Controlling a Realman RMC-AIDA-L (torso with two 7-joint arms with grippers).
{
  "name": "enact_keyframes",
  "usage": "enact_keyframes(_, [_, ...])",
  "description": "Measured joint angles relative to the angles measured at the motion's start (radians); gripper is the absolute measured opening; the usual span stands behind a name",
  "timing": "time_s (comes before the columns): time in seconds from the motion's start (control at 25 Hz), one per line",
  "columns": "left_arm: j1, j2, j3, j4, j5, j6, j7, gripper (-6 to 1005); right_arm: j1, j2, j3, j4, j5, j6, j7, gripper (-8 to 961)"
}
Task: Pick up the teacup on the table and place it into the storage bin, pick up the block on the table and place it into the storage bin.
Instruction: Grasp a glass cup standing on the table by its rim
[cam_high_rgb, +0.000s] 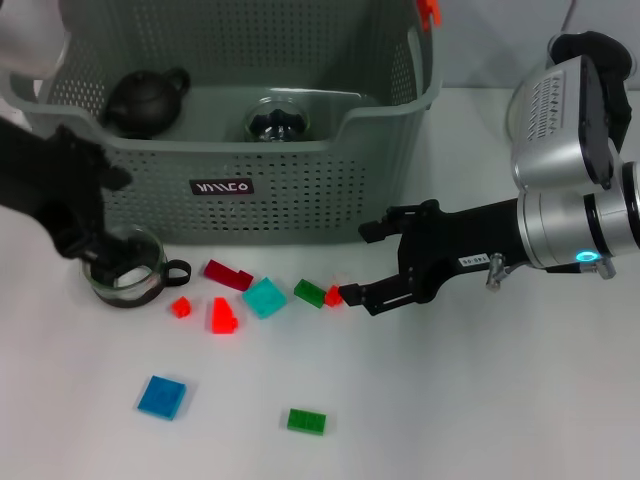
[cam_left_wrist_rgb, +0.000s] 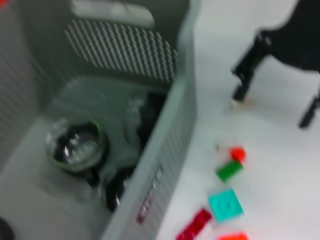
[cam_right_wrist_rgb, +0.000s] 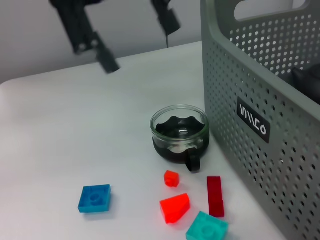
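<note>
Head looks down; both wrist views share the storage bin (cam_high_rgb: 300, 160).

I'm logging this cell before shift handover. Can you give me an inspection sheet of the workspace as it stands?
Surface: white table, no spills seen.
Job's things: glass teacup upright on the table in front of the storage bin; small blocks scattered nearby, among them a blue block and a teal block.
Clutter: black teapot and a glass vessel inside the bin.
Grippers: left pincer open, near the teacup, not gripping it; right pincer open, beside a small red block.
Cables: nothing seen.
Surroundings: nothing seen.
</note>
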Motion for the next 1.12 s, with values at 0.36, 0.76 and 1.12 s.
enact_keyframes(0.36, [0.001,-0.002,0.013,-0.169,0.134,-0.124,0.150,858,0.014,0.005,0.004,0.028,0.007,0.009,0.005,931])
enact_keyframes(0.76, [-0.013,0.002,0.074,-0.355,0.215,-0.275,0.231,857,0.032,0.006,0.005,0.070,0.032,0.025,0.010,931])
enact_keyframes(1.12, [-0.027,0.012,0.092,-0.470,0.217,-0.338,0.262,857,0.040,0.007,0.005,0.101,0.039,0.034,0.011,930])
